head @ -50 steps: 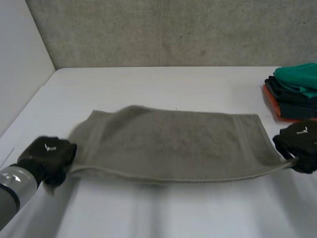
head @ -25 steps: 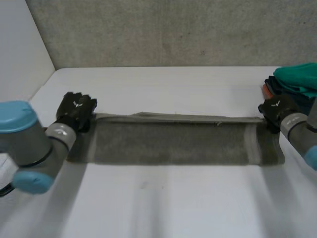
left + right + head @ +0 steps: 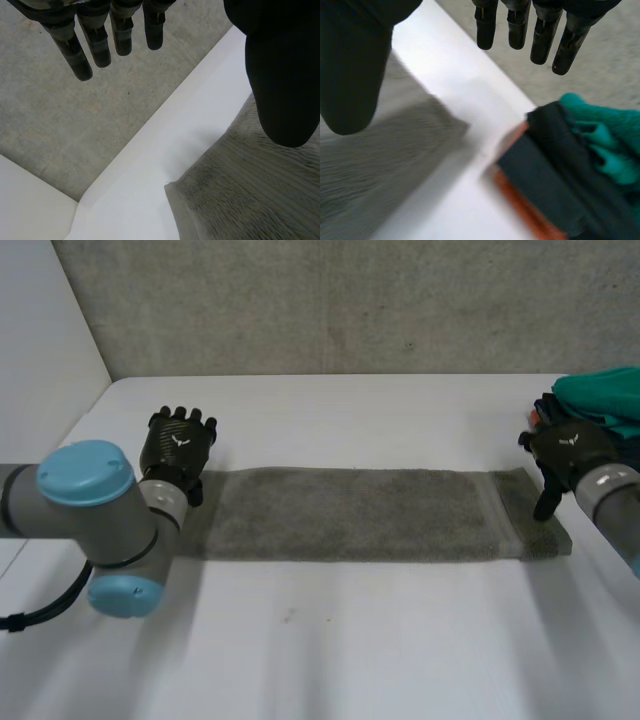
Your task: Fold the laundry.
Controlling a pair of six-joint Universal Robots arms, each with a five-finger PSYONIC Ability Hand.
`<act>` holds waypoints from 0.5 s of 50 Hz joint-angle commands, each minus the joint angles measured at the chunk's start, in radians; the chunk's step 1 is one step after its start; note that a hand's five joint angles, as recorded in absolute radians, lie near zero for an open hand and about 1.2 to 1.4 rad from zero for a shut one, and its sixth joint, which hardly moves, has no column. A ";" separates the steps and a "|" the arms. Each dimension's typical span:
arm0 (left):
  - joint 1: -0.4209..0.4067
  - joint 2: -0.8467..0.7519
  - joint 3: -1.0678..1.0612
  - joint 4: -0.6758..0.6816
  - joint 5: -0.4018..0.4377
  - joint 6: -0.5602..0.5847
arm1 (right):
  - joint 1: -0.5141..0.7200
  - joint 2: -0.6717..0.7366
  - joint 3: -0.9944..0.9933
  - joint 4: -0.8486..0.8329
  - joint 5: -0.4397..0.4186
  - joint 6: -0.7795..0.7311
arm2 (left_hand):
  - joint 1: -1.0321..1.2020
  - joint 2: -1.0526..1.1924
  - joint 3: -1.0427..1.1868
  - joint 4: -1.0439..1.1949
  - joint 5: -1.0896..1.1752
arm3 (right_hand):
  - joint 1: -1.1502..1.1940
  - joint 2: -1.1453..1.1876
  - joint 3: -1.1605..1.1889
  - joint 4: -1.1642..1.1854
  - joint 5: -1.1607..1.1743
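Grey towel [image 3: 355, 515] flat on the table [image 3: 350, 640] — a long strip.
My left hand [image 3: 178, 448] and right hand [image 3: 565, 450] are at its ends, fingers straight, gripping nothing.

The head view looks down across the table [image 3: 320, 640] from behind the arms. Each wrist view sits close over one end of the towel [image 3: 360, 515], which the head view shows whole.

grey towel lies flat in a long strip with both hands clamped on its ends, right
Not clamped. The grey towel lies flat in a long strip, but the left hand and right hand are open at its ends, as both wrist views show.
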 commanded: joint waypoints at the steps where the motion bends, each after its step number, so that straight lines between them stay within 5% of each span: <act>1: -0.007 0.129 -0.163 0.015 0.003 -0.020 | -0.103 -0.093 0.175 0.168 -0.177 0.001 | -0.017 -0.030 -0.037 -0.029 -0.047 | -0.031 -0.049 -0.039 -0.062 -0.068; 7: -0.030 0.124 -0.171 0.016 0.005 -0.028 | -0.116 -0.029 0.186 0.115 -0.183 -0.002 | -0.017 -0.030 -0.037 -0.029 -0.047 | 0.167 0.148 0.159 0.135 0.129; 8: -0.031 0.124 -0.171 0.016 0.005 -0.030 | -0.119 0.003 0.177 0.081 -0.182 -0.002 | -0.017 -0.030 -0.037 -0.029 -0.047 | 0.438 0.419 0.430 0.406 0.400; 11: -0.031 0.121 -0.171 0.016 0.004 -0.030 | -0.120 0.049 0.149 0.053 -0.179 -0.004 | -0.017 -0.030 -0.037 -0.029 -0.047 | 0.678 0.659 0.670 0.646 0.640; 14: -0.031 0.121 -0.176 0.016 0.005 -0.030 | -0.126 0.091 0.111 0.065 -0.167 -0.013 | -0.017 -0.030 -0.037 -0.029 -0.047 | 1.189 1.171 1.181 1.158 1.152; 25: -0.024 0.164 -0.200 0.015 0.005 -0.030 | -0.318 -0.104 0.181 0.072 -0.119 -0.174 | -0.017 -0.030 -0.037 -0.029 -0.047 | 1.191 1.173 1.183 1.159 1.153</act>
